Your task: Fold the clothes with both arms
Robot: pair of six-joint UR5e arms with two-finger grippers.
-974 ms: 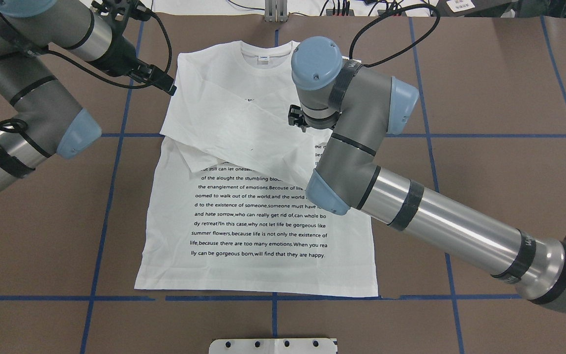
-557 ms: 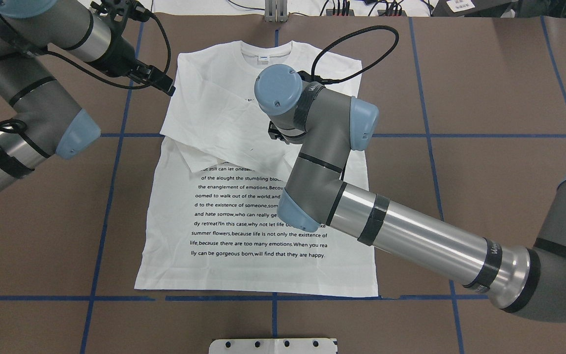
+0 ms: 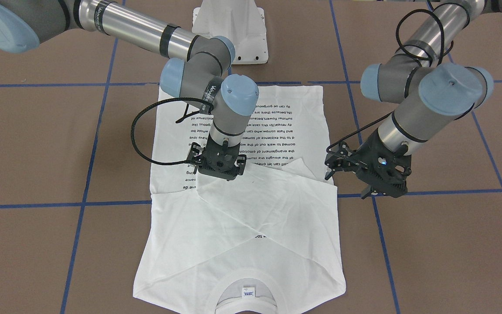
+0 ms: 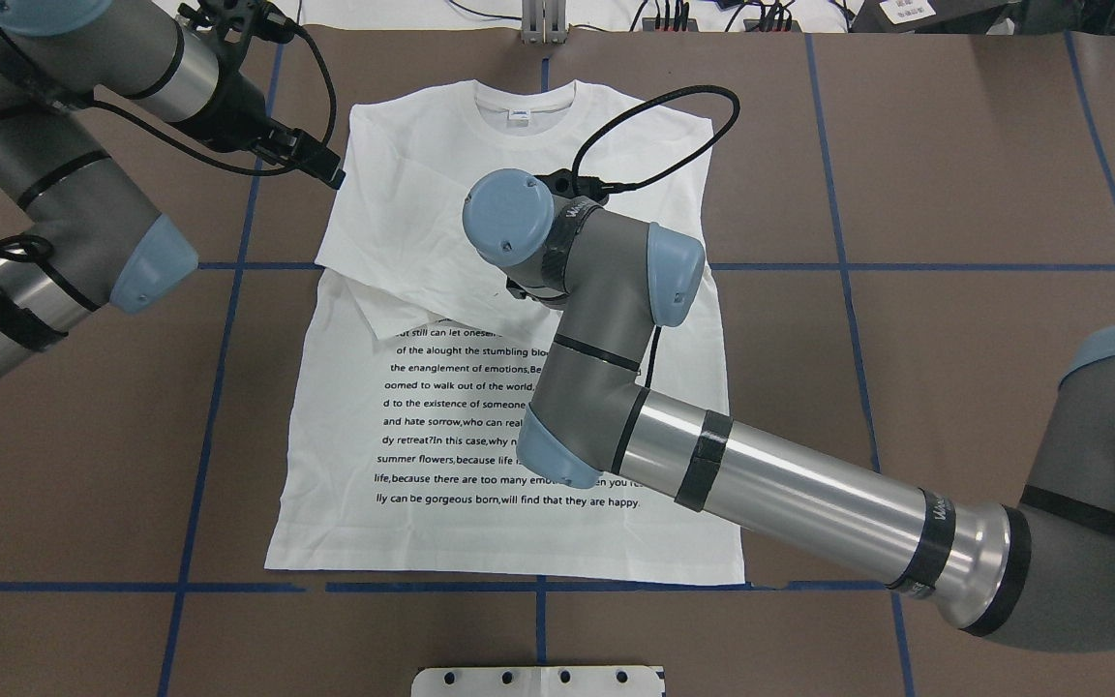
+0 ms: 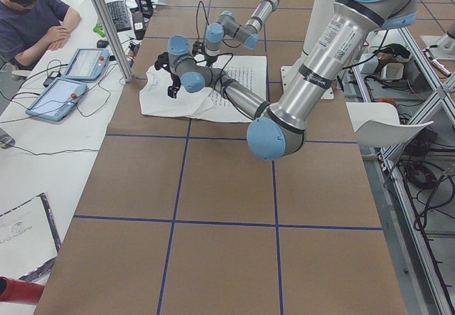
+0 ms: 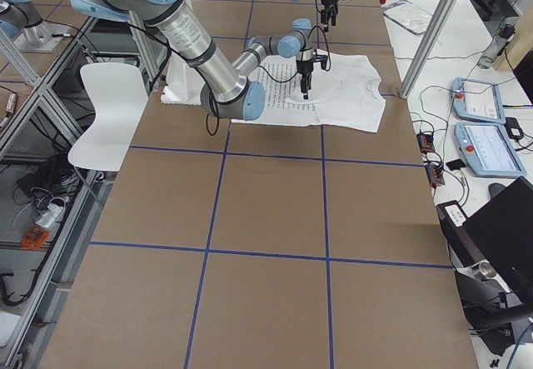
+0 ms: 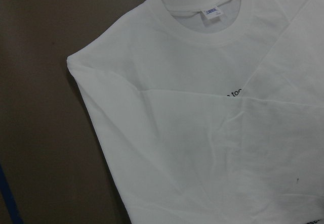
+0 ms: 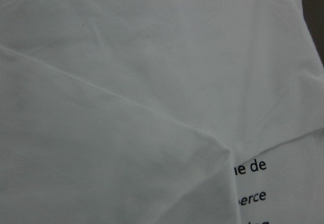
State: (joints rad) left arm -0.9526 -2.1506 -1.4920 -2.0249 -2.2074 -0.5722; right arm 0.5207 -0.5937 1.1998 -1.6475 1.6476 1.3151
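The white long-sleeved T-shirt (image 4: 480, 436) lies flat on the brown table, text side up, collar at the far side. Its small neck label (image 3: 247, 291) shows. A sleeve lies folded diagonally across the chest (image 3: 268, 192). My right gripper (image 3: 219, 171) hangs fingers down, close over the folded sleeve near the top of the text block, and looks open and empty. In the overhead view its own wrist mostly hides it (image 4: 522, 291). My left gripper (image 3: 330, 165) is open and empty just off the shirt's edge beside the shoulder, which also shows in the overhead view (image 4: 330, 172).
The white pedestal base (image 3: 229, 30) stands at the near table edge behind the hem. Blue tape lines (image 4: 219, 368) grid the table. A seated person (image 5: 28, 16) and two tablets (image 5: 71, 80) are at a side desk past the far edge, beside a metal post (image 5: 106, 23).
My right arm has swung left across the shirt, carrying its gripper from the right chest to the middle. The left arm and the shirt have not visibly moved.
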